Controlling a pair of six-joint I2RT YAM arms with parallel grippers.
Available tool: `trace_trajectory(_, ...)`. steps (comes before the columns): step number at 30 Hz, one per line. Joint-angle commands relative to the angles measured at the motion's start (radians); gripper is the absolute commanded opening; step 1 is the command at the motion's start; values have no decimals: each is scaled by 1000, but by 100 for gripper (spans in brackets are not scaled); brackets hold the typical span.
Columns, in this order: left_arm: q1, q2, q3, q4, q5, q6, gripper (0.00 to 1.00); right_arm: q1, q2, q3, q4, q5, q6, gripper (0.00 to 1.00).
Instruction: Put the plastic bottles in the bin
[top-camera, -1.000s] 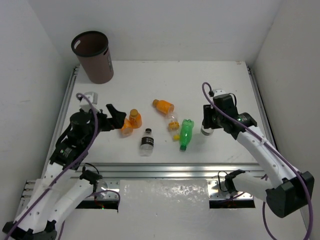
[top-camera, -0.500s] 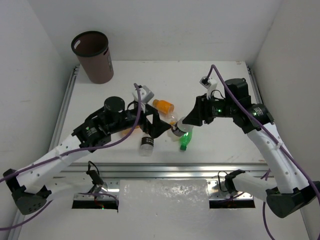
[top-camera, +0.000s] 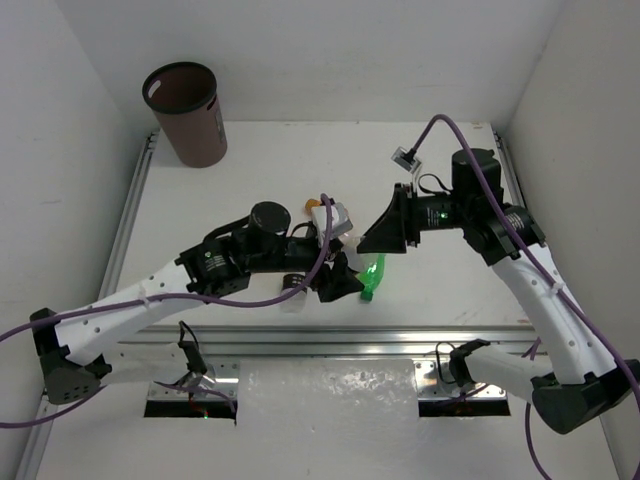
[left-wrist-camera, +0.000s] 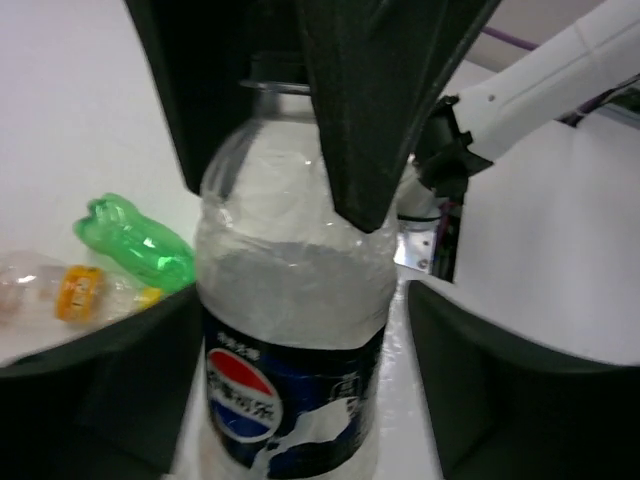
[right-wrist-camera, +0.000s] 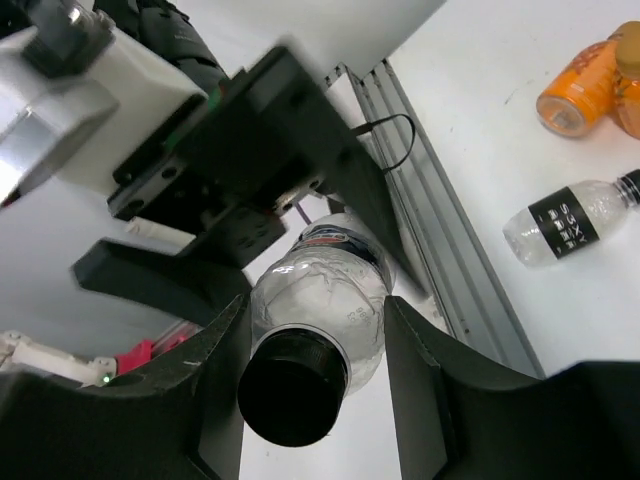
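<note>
My right gripper (right-wrist-camera: 315, 320) is shut on the shoulder of a clear plastic bottle (right-wrist-camera: 320, 290) with a black cap and a blue label, held above the table's middle. The left gripper (left-wrist-camera: 300, 400) stands open around that bottle's (left-wrist-camera: 290, 300) lower body, with a narrow gap on its right side. From above, the two grippers meet (top-camera: 340, 278) (top-camera: 372, 240) and hide the bottle. A green bottle (top-camera: 372, 275) lies just beneath them, beside a clear one with a yellow cap (left-wrist-camera: 60, 290). The brown bin (top-camera: 186, 112) stands at the far left corner.
Orange bottles (right-wrist-camera: 585, 90) and a clear bottle with a black label (right-wrist-camera: 565, 225) lie on the table left of centre, partly under the left arm (top-camera: 200, 275). An aluminium rail (top-camera: 330, 340) runs along the near edge. White walls close in both sides.
The left arm swung right to the table's middle and its jaws narrowed around the bottle. The right gripper carried the bottle up and left toward it.
</note>
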Motion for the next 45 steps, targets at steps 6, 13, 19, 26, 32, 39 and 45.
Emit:
trace_trajectory(6, -21, -24, 80, 65, -379, -57, 0, 1, -57, -6, 24, 166, 10, 98)
trace_trajectory(13, 415, 123, 353, -193, -914, -329, 0, -8, -187, -82, -87, 906, 115, 99)
trace_trajectory(19, 804, 434, 750, -169, -780, -349, 0, -8, -323, -245, -19, 888, 142, 99)
trace_trajectory(26, 1009, 931, 1271, -58, -742, -280, 0, -6, -347, -382, 20, 699, 155, 99)
trace_trajectory(32, 1053, 1028, 1132, 301, -798, -152, 1, -6, -366, -451, 30, 644, 135, 99)
trace_trajectory(39, 1096, 1249, 1387, 352, -704, -120, 18, -6, -300, -492, 53, 583, 117, 99)
trace_trajectory(45, 1125, 1267, 1361, 423, -635, -155, 34, -5, -267, -575, 94, 586, 140, 99)
